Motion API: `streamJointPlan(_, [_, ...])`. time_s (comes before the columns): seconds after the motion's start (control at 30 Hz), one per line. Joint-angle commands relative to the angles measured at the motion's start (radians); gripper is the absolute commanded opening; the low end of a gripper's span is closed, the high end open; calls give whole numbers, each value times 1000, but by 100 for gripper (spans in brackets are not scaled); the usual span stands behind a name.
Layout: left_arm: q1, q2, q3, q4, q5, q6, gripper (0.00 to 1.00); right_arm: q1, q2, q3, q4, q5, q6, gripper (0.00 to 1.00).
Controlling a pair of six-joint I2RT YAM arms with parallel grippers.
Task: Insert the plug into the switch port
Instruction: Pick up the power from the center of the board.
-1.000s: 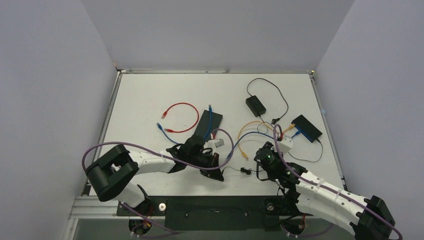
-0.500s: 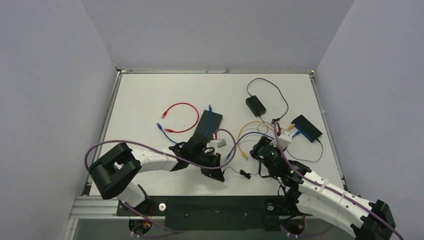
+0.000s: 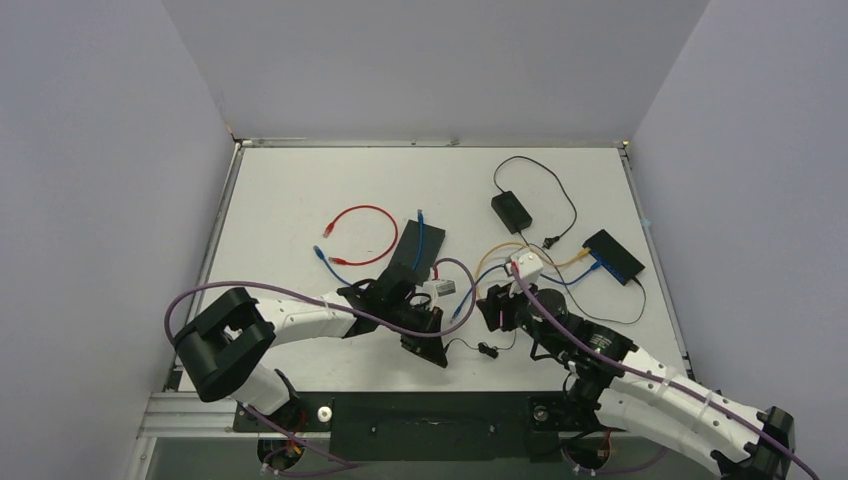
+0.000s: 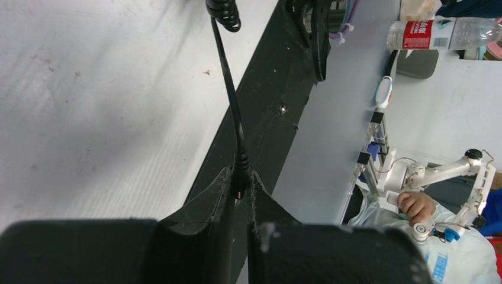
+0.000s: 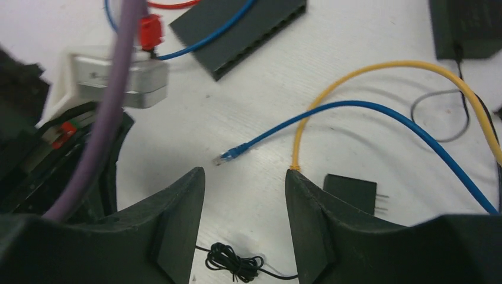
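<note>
Since the earlier frame the right arm has risen and turned, shifting only slightly leftward and staying over the cables, while the left arm has hardly shifted. Left gripper (image 4: 241,180): jaws clenched on the black plug (image 4: 239,168), whose thin black lead runs away from them to a small coil (image 4: 224,9). The plug is thus held just above the near part of the surface, apart from the switch (image 3: 418,245), a dark flat box lying farther back with a blue cable draped over it. Right gripper (image 5: 244,173): jaws released and holding nothing, poised over the surface. In the wrist view they frame the loose blue connector (image 5: 228,157), with the end of a yellow cable (image 5: 379,68) just beside one finger. A second dark box (image 3: 613,255), with several cables attached, sits well apart to the right. The step in hand is judged to be transport: the plug is grasped but not yet inserted. The right arm appears to be coming in to assist (in what way cannot be told). The next move calls for keeping slack in the lead and aligning closely before pushing.
</note>
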Motion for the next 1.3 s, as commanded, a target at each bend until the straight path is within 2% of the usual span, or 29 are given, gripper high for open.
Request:
streamJointPlan(0.0, [-3,-55,46,-27,83,11,0,74,-3,45,91,-157,-234,48])
streamJointPlan(0.13, [1,-65,46,-30,136,-7,0,159,-2,73,78,-238,-388,48])
streamJointPlan(0.37, [13,-91,37,-23,203,-49,0,318,37,187,-156,-253,-620,48])
streamJointPlan(0.6, [20,-99,23,-19,230,-65,0,445,70,208,-285,-262,-789,48])
streamJointPlan(1.1, [22,-92,8,4,267,-76,0,539,169,230,-234,-164,-951,48])
streamJointPlan(1.27, [20,-85,6,5,277,-77,0,560,219,251,-230,-106,-1009,42])
